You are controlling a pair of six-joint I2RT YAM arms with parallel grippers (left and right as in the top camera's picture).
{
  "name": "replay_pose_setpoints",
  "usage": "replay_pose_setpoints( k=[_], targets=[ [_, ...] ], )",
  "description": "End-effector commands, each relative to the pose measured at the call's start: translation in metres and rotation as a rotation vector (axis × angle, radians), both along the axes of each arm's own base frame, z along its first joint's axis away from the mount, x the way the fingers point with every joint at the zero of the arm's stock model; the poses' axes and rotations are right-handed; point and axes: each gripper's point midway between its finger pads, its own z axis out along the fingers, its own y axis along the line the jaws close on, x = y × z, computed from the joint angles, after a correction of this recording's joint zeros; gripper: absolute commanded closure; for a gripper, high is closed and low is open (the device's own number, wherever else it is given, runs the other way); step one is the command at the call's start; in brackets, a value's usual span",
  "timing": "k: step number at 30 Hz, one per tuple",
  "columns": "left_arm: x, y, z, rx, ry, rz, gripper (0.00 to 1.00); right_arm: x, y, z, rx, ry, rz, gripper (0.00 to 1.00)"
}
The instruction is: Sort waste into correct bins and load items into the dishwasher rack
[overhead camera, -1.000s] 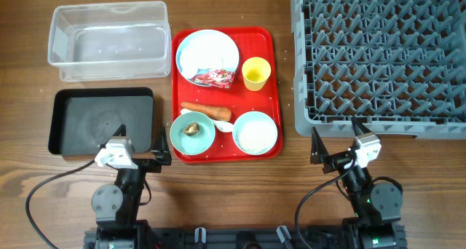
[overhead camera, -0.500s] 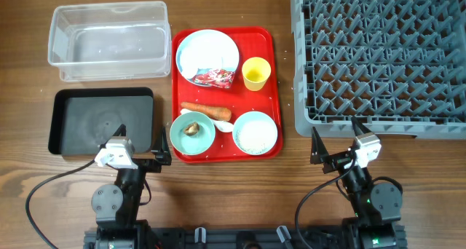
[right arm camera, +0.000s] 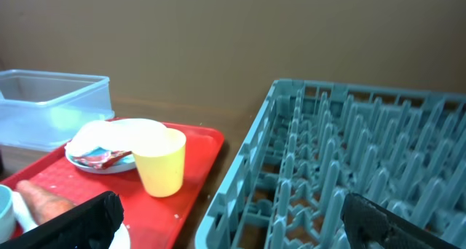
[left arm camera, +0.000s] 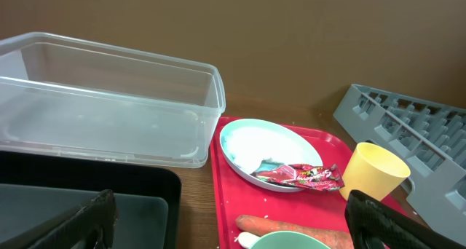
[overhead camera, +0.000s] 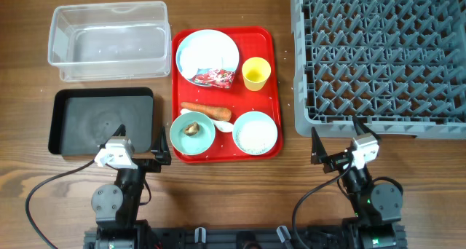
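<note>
Nothing had visibly moved in the last second: left gripper (overhead camera: 141,135) and right gripper (overhead camera: 335,135) rested spread open, empty. Sorting looked unstarted: wrapper (overhead camera: 213,76), carrot (overhead camera: 206,110), bowls (overhead camera: 192,131) and cup (overhead camera: 256,73) lay on the red tray (overhead camera: 263,103); clear tub (overhead camera: 109,45), black tray (overhead camera: 87,121) and rack (overhead camera: 378,52) held nothing.

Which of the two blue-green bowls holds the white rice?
The bowl at the red tray's near right corner; the other bowl holds a brown scrap.
</note>
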Motion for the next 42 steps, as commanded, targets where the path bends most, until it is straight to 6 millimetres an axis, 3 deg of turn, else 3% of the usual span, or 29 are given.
replay_pose_setpoints(
  k=[1,8,12,14,21,23,28,34,38,42],
  targets=[
    [0.0,0.003,-0.003,0.012,0.009,0.014,0.0,0.0,-0.003,0.012,-0.064,-0.068,-0.016,0.0],
    [0.0,0.003,-0.003,0.013,0.009,0.014,0.0,-0.007,-0.003,0.056,-0.044,-0.25,-0.019,0.0],
    [0.001,0.002,0.003,0.013,-0.017,0.01,0.0,-0.02,-0.004,0.096,-0.025,-0.423,-0.026,0.0],
    [0.001,0.0,0.022,0.016,-0.097,-0.005,0.0,-0.03,-0.005,0.116,-0.014,-0.515,-0.028,0.0],
    [-0.014,-0.021,0.087,0.039,-0.371,-0.121,0.0,-0.047,-0.007,0.142,-0.001,-0.641,-0.033,0.0],
    [-0.022,-0.026,0.106,-0.023,-0.442,-0.165,0.0,-0.054,-0.008,0.151,0.005,-0.687,-0.034,0.0],
    [-0.035,-0.035,0.131,-0.08,-0.516,-0.235,0.0,-0.065,-0.009,0.165,0.012,-0.751,-0.036,0.0],
    [-0.033,-0.03,0.152,-0.068,-0.437,-0.191,0.0,-0.073,-0.003,0.182,0.001,-0.777,-0.004,0.0],
    [-0.021,-0.03,0.172,-0.078,-0.311,-0.187,0.0,-0.053,0.002,0.198,-0.018,-0.645,0.021,0.0],
    [-0.005,-0.029,0.181,0.009,-0.105,-0.176,0.0,-0.025,0.023,0.221,-0.058,-0.487,0.136,0.0]
  ],
)
